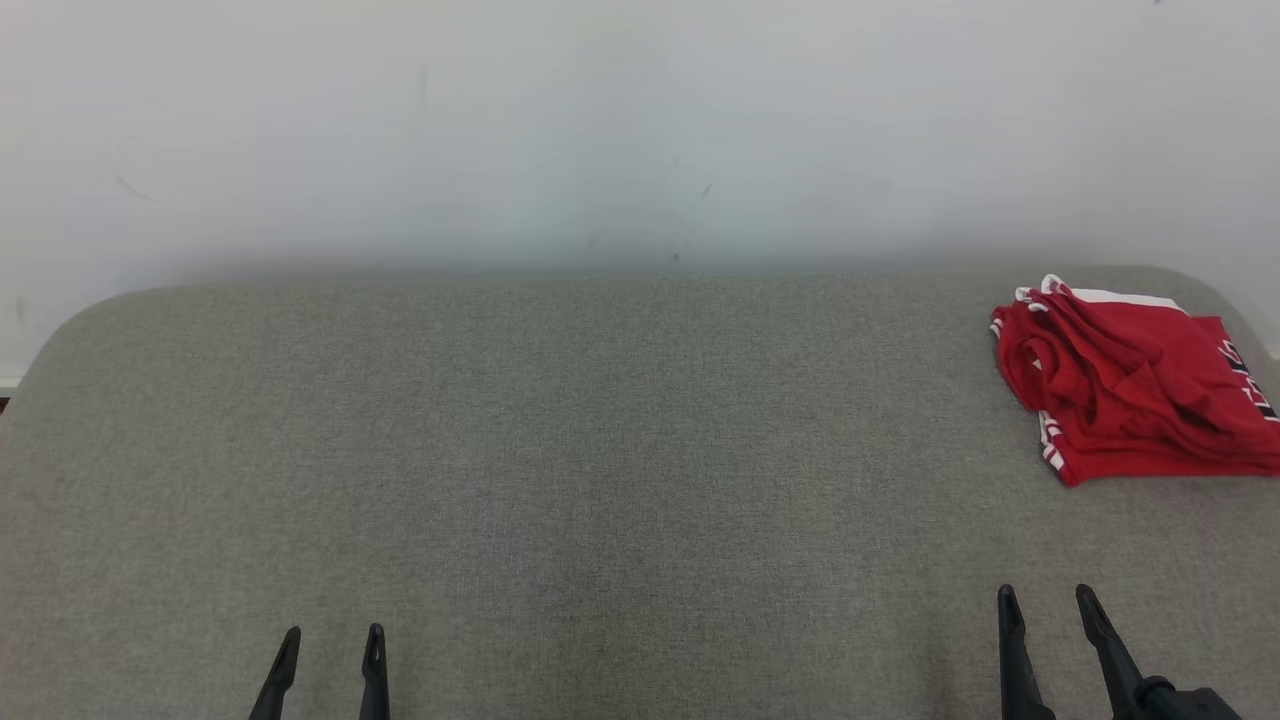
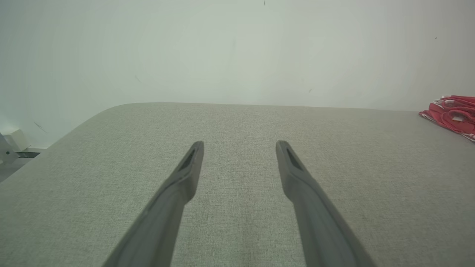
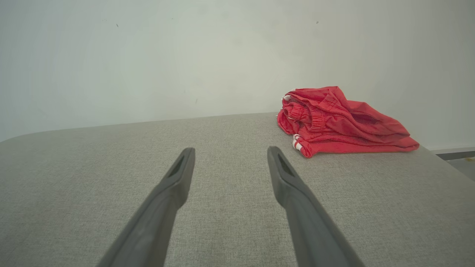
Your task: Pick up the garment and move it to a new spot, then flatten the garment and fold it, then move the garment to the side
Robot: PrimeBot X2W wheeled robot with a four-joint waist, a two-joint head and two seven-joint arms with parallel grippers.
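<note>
Lying bunched at the far right corner of the bench, close to its right edge, the garment is seen as a loose red heap with white trim and an elastic waistband showing at its left side. Nothing is held. The left gripper is parked at the near edge on the left, well apart from the cloth, with its jaws spread wide and empty. The right gripper is placed at the near edge on the right, in front of the heap but not touching it, jaws likewise wide and empty.

The cloth is judged to be light, thin and limp, perhaps a little slick, so that it would sag and unfold once lifted and could drag on the bench's coarse weave. A firm hold is best taken where layers are thick: the gathered waistband, or the striped hem at the heap's near corner. A pinch on a single top fold is likely to pull only that layer free.
</note>
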